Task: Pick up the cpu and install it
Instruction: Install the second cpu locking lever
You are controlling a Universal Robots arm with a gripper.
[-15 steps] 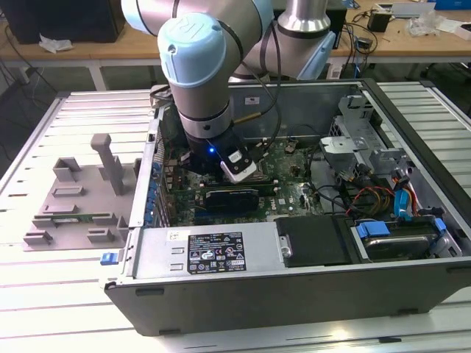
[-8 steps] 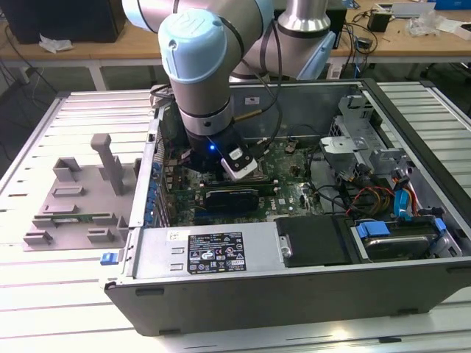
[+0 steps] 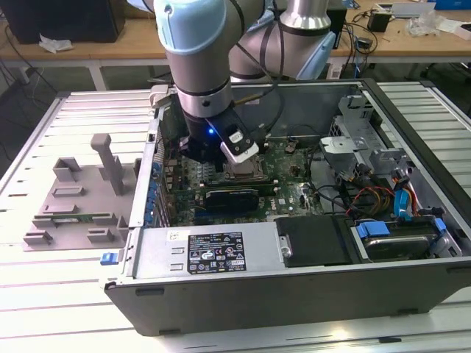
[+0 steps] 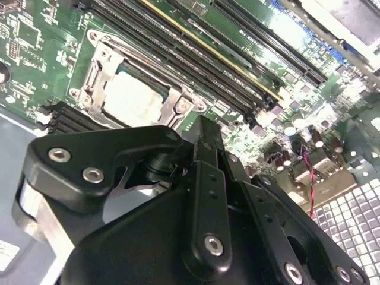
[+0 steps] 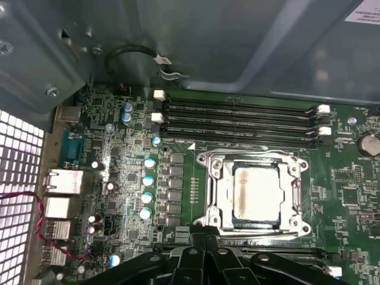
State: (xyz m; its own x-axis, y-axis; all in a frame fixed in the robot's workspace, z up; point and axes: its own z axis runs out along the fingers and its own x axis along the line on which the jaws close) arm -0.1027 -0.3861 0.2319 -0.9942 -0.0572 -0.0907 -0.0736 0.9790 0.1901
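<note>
The cpu (image 5: 256, 195) lies flat in the socket frame (image 5: 208, 196) on the motherboard (image 5: 124, 178), just below and ahead of the claw (image 5: 205, 261), whose fingers look clenched and empty.

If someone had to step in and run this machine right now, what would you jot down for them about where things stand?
Pincer: above the motherboard inside the open computer case, near one corner of the socket; its fingertips look close together with nothing between them, but I cannot say for sure.
Cpu: lying flat inside the socket frame, shiny top up, seen in both wrist views.
Done: the cpu appears to be in its socket, and the pincer is not touching it.
Left: I cannot tell whether the cpu is fully seated or the frame is locked down; check that.
</note>
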